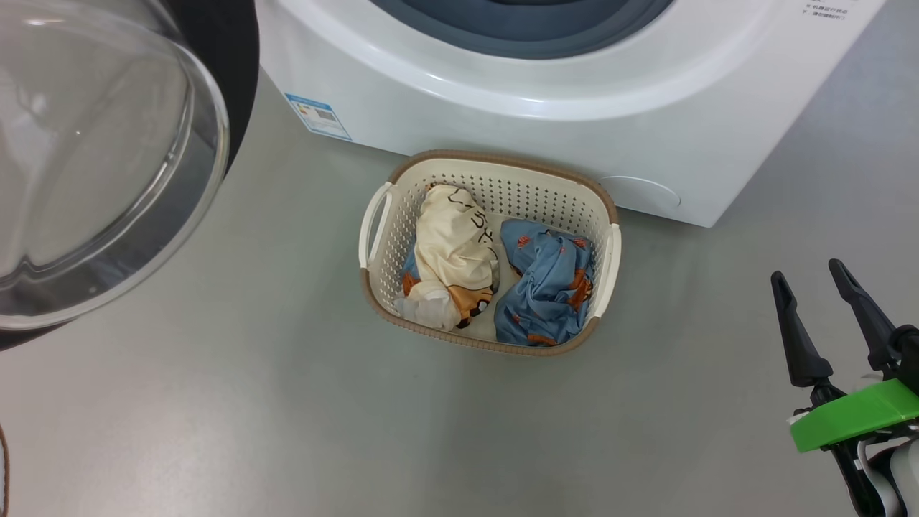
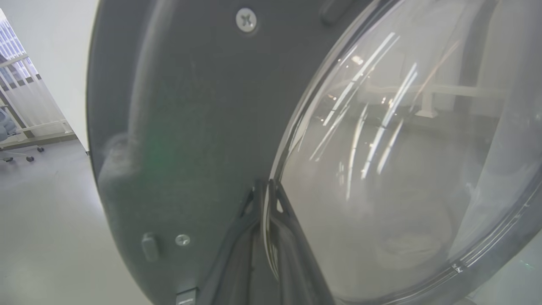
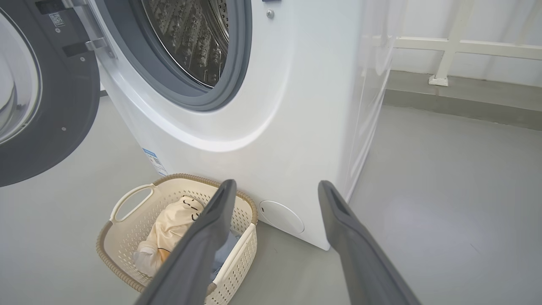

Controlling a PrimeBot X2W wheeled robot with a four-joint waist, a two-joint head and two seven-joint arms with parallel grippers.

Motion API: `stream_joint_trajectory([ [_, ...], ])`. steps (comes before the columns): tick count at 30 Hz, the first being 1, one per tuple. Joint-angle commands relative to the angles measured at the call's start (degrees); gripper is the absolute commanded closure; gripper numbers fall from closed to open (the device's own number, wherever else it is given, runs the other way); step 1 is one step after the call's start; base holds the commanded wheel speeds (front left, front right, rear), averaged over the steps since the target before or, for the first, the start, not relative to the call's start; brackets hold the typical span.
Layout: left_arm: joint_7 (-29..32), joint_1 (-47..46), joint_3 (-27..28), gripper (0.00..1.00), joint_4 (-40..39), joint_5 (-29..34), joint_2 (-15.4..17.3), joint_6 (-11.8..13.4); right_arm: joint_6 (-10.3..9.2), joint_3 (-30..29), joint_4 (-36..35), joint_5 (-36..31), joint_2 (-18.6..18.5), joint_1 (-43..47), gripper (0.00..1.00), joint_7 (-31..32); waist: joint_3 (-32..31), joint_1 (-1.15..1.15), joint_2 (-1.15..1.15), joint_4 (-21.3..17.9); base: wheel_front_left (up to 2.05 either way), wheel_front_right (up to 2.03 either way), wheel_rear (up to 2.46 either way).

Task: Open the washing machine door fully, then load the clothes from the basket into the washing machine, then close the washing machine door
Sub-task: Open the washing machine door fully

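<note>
Washing machine door [image 2: 190,127] is swung out on the left, and the left end effector [image 2: 264,190] has its fingers together right at the edge of the glass bowl [image 2: 402,169]. The right end effector [image 1: 805,271] hangs spread wide and empty, right of the basket [image 1: 502,169]. The clothes [image 1: 456,244] sit inside it, just in front of the washing machine [image 1: 502,86]. My worry is those tips skating off the slick glass and the door drifting back over the basket.

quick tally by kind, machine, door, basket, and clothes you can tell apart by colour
washing machine: 1
washing machine door: 1
basket: 1
cream garment: 1
light blue garment: 1
total: 5
</note>
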Motion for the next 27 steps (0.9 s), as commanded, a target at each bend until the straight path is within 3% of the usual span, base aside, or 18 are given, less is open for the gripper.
stream_joint_trajectory([
  [1,-0.29,-1.36,1.45,1.00,-0.66,0.70,4.02,0.24,0.25,1.36,-1.24,-0.71,-0.95,-1.02,0.00,-0.70,0.03,0.00,0.00,-0.12,0.00,0.00,0.00],
  [8,-0.29,-1.04,2.26,1.00,0.24,1.38,3.73,-1.18,0.25,1.66,-0.60,-0.60,-0.23,-0.57,0.00,-0.70,-1.81,0.00,0.00,-0.49,0.00,0.00,0.00],
  [20,-0.29,6.35,2.56,1.00,-6.02,2.35,-1.86,-5.92,0.25,1.48,0.01,-0.13,1.35,2.43,0.00,-0.70,-9.44,0.00,0.00,0.35,0.00,0.00,0.00],
  [27,-0.29,11.18,2.16,1.00,-12.06,1.75,-5.80,-10.04,0.25,0.88,-0.03,-0.01,2.25,4.86,0.00,-0.70,-13.54,0.00,0.00,1.06,0.00,0.00,0.00],
])
